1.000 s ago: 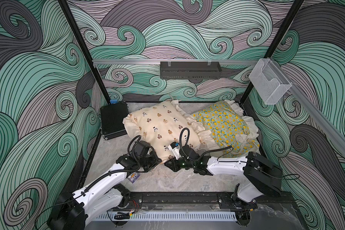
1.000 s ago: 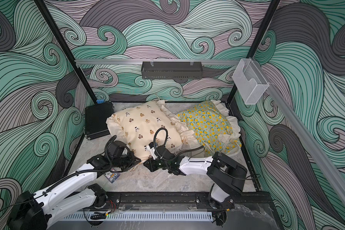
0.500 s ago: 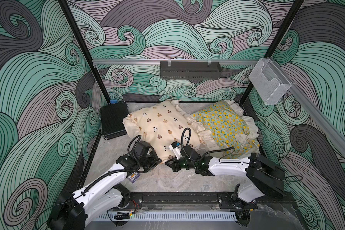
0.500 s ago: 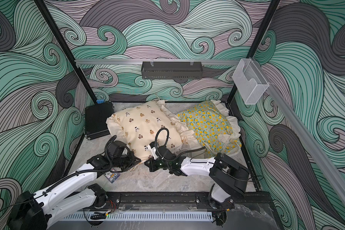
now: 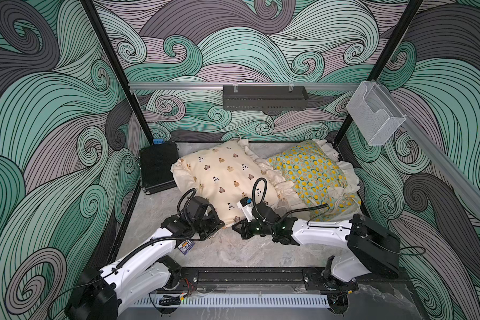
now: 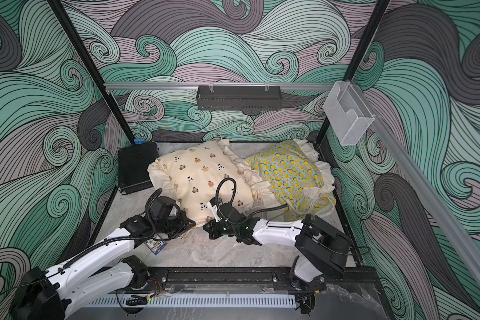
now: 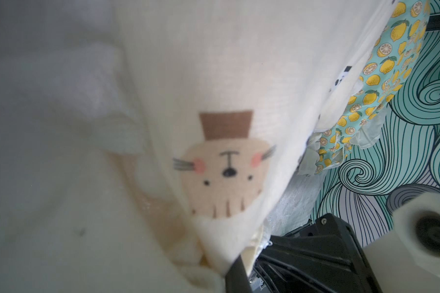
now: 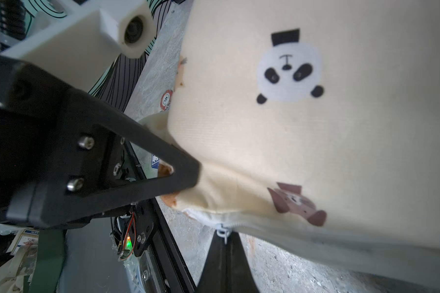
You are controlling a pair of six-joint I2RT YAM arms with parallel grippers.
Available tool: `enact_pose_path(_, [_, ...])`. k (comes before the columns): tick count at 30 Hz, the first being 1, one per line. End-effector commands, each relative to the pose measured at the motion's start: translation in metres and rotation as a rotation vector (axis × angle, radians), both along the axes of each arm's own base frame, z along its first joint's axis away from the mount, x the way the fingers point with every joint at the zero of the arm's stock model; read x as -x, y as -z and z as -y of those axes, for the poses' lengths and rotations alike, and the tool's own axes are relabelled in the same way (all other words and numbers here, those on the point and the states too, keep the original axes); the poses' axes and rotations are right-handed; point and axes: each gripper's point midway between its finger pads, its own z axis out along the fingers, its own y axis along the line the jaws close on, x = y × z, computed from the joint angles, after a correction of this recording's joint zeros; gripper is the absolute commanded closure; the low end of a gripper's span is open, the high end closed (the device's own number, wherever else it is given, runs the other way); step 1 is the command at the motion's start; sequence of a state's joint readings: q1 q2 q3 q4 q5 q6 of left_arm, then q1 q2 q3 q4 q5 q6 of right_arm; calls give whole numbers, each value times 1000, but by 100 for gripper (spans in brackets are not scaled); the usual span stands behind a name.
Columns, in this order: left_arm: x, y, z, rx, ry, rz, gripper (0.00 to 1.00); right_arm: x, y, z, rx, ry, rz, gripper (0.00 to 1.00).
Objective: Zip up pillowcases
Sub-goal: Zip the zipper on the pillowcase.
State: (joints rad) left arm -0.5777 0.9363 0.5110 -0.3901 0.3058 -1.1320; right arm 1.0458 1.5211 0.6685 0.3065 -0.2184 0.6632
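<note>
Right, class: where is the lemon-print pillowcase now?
In both top views the lemon-print pillowcase lies far right on the table, touching the bear-print pillowcase beside it.

Lab robot cell: swirl-printed walls (image 5: pixel 39 138) surround the right gripper (image 5: pixel 234 227); aluminium rail (image 5: pixel 178 85) beyond it, black mounting track (image 5: pixel 247 275) behind.

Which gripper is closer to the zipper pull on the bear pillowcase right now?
Right. The right gripper is shut right at the zipper pull, apparently pinching it; the left gripper clamps the bear pillowcase corner just beyond the zipper's end.
</note>
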Motion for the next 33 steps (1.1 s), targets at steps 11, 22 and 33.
enact_pose_path(11, [-7,-18,-18,-79,-44,79,100,-7,-2,18,93,61,27,100])
enact_pose_path(22, [-12,-27,-34,-133,-69,167,100,-9,-5,29,136,79,53,100])
enact_pose_path(33, [-16,-26,-46,-176,-83,169,100,-12,-4,38,176,103,70,100])
